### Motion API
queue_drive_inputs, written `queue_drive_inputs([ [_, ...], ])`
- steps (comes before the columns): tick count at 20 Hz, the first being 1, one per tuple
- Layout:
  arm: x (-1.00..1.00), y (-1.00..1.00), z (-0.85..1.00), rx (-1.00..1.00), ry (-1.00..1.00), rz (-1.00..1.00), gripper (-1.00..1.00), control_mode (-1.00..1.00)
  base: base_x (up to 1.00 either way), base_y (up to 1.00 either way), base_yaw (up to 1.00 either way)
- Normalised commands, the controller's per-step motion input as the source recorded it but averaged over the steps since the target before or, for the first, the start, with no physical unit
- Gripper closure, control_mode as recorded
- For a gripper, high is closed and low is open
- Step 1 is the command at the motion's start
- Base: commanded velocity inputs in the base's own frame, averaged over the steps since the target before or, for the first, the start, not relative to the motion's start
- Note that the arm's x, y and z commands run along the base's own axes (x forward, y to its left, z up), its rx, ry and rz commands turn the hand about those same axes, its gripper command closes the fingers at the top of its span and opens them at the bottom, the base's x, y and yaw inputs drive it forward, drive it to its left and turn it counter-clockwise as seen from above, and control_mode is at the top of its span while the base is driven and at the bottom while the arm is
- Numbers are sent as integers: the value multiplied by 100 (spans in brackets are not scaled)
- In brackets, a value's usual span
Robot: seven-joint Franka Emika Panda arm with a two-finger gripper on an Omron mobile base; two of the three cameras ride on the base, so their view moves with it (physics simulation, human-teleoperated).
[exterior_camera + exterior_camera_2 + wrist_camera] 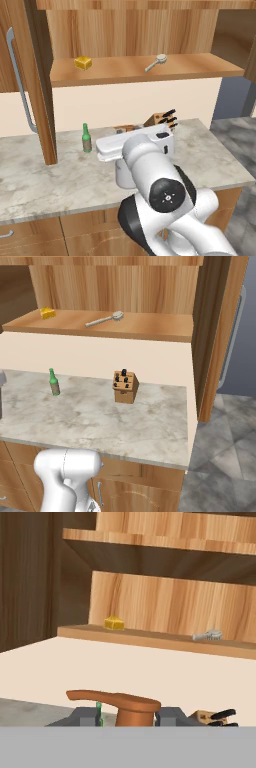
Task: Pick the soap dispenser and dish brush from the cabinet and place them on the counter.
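Soap dispenser (131, 708) sits between the gripper (128, 717) fingers in the hand view, its orange-brown pump top rising right at the fingertips with the long spout reaching out to the left; the jaws stand narrow and close around the neck under that pump, so the gripper holds the soap dispenser. In the left base view a pale rounded body (125, 175) shows below the white hand, low over the table (45, 180), but whether it touches the stone I cannot tell, since the arm covers its base. The dish brush (156, 62) lies on the inner shelf of the cabinet (135, 72), handle pointing down-left and its round pale head toward the right, well apart from a yellow wedge of cheese that rests farther left on the same shelf. The right base view shows the same pair, the brush near the middle of the shelf and the cheese at its left end. The cabinet door (30, 85) stands open at the left, its long silver bar handle facing out. On the table, a slim green bottle (86, 138) stands upright near the foot of that door, to the left of the hand. A wooden knife block (125, 387) with dark handles stands further right, near the back wall, well apart from the bottle. Wooden drawers run under the table's light edge.
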Motion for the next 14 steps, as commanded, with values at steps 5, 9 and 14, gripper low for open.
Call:
queue_drive_inputs([
  [5,41,0,-58,0,-17,0,100,-100,0,0,0],
  [9,31,0,-53,0,-18,1,100,-100,0,0,0],
  [14,13,0,-50,0,-18,6,100,-100,0,0,0],
])
